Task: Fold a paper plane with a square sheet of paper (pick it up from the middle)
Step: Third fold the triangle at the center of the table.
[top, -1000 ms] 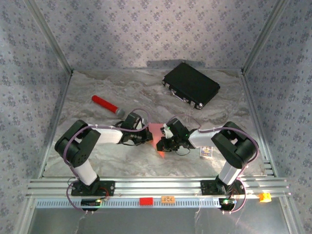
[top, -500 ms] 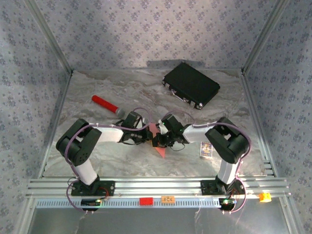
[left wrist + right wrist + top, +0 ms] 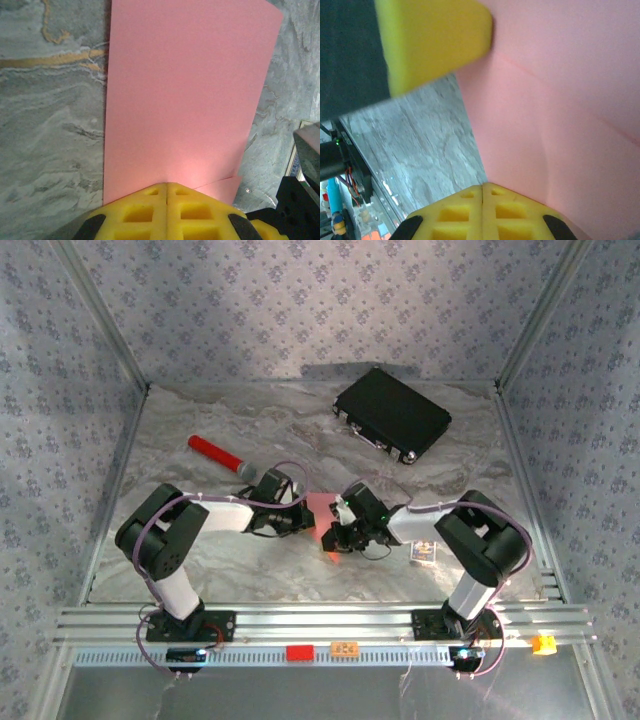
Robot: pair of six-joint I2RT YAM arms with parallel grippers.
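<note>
With left fingers (image 3: pixel 142 212) and right fingers (image 3: pixel 512 215) clenched on thin salmon-pink paper sheet (image 3: pixel 185 100), align layers, press crease flat onto marbled counter (image 3: pixel 50 125).

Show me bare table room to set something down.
Free: the far-left marble table behind the red cylinder with grey cap; the near strip along the aluminium rail. Crowded: centre, where left gripper and right gripper meet on the salmon-pink paper.

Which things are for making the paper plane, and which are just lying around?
For the job: pink paper, left claw, right claw.

Just lying around: red tube with a grey cap, black case, small card.
</note>
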